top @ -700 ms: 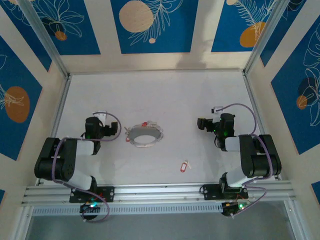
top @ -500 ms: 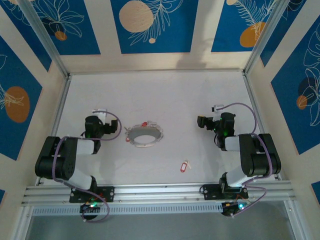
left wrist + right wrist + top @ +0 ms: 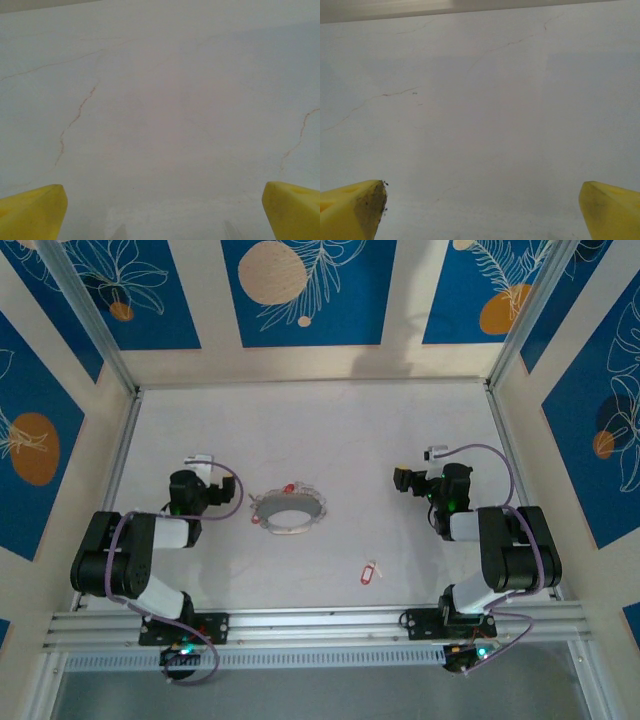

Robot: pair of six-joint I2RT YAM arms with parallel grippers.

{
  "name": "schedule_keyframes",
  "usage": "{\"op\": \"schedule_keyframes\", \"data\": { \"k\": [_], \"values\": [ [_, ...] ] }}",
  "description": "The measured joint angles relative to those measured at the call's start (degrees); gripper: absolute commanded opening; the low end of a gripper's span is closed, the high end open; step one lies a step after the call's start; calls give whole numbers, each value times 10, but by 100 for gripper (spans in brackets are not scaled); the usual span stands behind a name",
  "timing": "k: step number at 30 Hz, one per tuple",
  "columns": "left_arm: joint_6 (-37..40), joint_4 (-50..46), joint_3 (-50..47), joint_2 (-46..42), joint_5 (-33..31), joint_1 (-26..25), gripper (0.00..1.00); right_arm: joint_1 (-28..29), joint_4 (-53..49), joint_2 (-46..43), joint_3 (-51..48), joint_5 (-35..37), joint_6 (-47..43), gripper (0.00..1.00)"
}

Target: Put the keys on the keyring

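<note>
The keyring (image 3: 290, 510), a single hoop with one red tag (image 3: 289, 488) showing at its far rim, lies where it lay on the white table (image 3: 330, 420), left of centre, with bare surface all round it and broad open room toward the far edge. The two arms have swung slightly toward the far side, left gripper (image 3: 160, 215) and right gripper (image 3: 480, 215) both spread wide and holding nothing. One loose red key (image 3: 369, 572) tag rests unmoved close to the near edge, right of the hoop.
</note>
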Motion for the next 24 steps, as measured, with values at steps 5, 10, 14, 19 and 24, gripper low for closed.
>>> {"op": "schedule_keyframes", "data": {
  "k": [5, 10, 14, 19, 24],
  "values": [
    [0, 4, 3, 0, 0, 0, 100, -8, 9, 0, 0, 2, 13, 99],
    [0, 4, 3, 0, 0, 0, 100, -25, 51, 0, -27, 12, 37, 99],
    [0, 5, 3, 0, 0, 0, 100, -27, 60, 0, -28, 14, 42, 99],
    [1, -26, 12, -11, 5, 0, 100, -27, 65, -23, -42, 19, 50, 99],
    [5, -226, 115, -118, 28, 0, 100, -27, -40, -153, -26, 23, 65, 99]
  ]
}}
